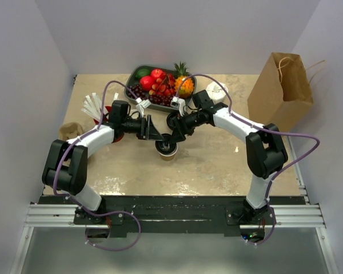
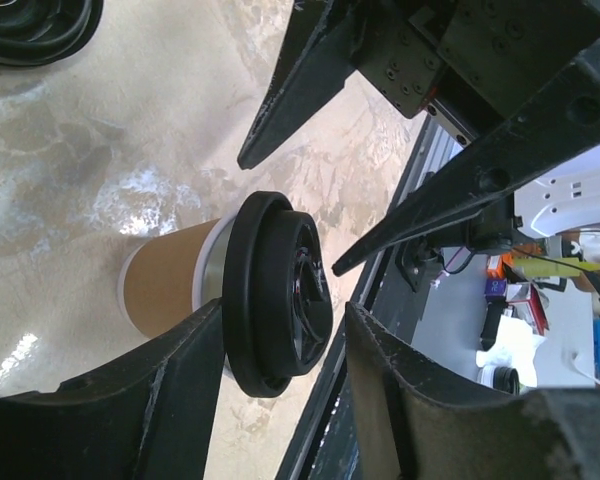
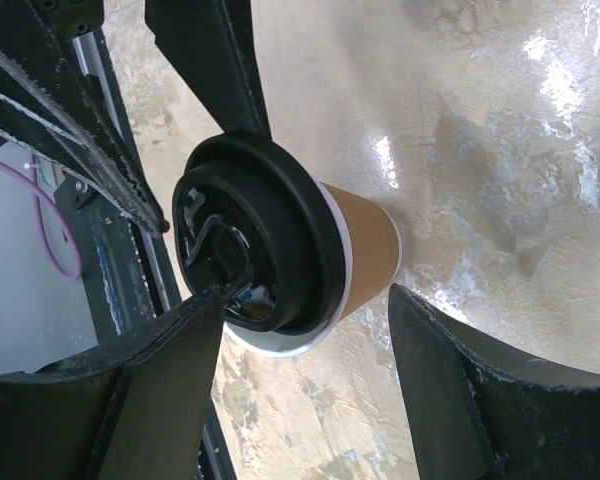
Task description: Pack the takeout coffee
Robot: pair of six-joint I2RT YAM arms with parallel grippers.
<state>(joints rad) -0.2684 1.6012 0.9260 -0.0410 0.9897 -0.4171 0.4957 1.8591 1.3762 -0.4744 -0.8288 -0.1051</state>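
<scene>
Care with the grip matters most here, because both claws crowd one small target. The small tapered brown kraft paper cup point(image 1: 167, 152) stands upright on the mottled beige table point(image 1: 217, 165), near the middle and just in front of the arms' meeting point. Its round black plastic lid point(image 3: 250, 230) is on top. The left gripper point(image 2: 285, 320) is about half open, with its fingers on either side of the lid and not pressing it. The right gripper point(image 3: 308, 298) is likewise released, and its fingers flank the cup without a visible squeeze.

In the right wrist view a sliver of white rim shows under one edge of the lid, so the lid may not be fully seated; the pictures do not settle this. A sound approach would be to let only one claw close, and to close it on the brown wall below the lid, not on the lid, which might pop off. The other claw should back clear first so the fingers do not collide.

The tall brown paper bag point(image 1: 280, 85) with twisted handles stands open at the far right, well apart from the cup, so the carry should be level and the lowering straight down.
</scene>
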